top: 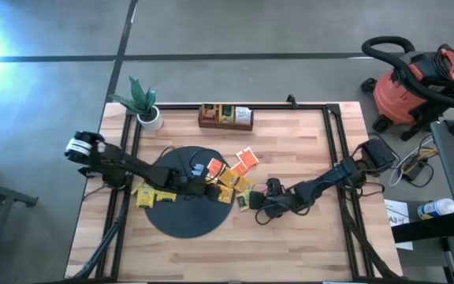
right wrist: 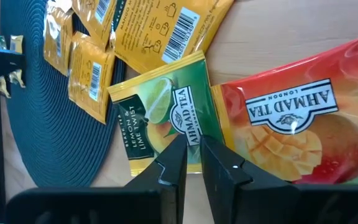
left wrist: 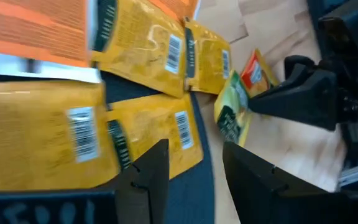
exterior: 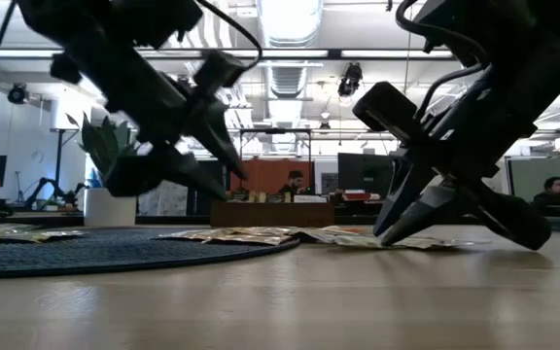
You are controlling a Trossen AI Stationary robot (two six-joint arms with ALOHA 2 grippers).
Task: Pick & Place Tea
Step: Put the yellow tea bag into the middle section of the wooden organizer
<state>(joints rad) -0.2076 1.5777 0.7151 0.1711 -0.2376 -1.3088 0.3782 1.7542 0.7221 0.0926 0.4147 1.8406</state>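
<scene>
Green foil shows just past my right gripper (right wrist: 191,155), whose fingers stand nearly closed with only a slit between them and seem to pinch the edge of the lime packet (right wrist: 160,118) on the bare wood beside the mat (top: 184,217); to lift it cleanly I judge I should spread slightly and re-pinch that free edge alone. The red packet (right wrist: 291,124) lies touching it, yellow packets (left wrist: 148,50) crowd the mat's rim, and my left gripper (left wrist: 188,168), open and empty, hovers close there, so our arms could clash.

We see grey concrete floor (top: 235,28), a red shop vacuum (top: 412,85) at right, ceiling ducts (exterior: 290,73) and desks behind.
</scene>
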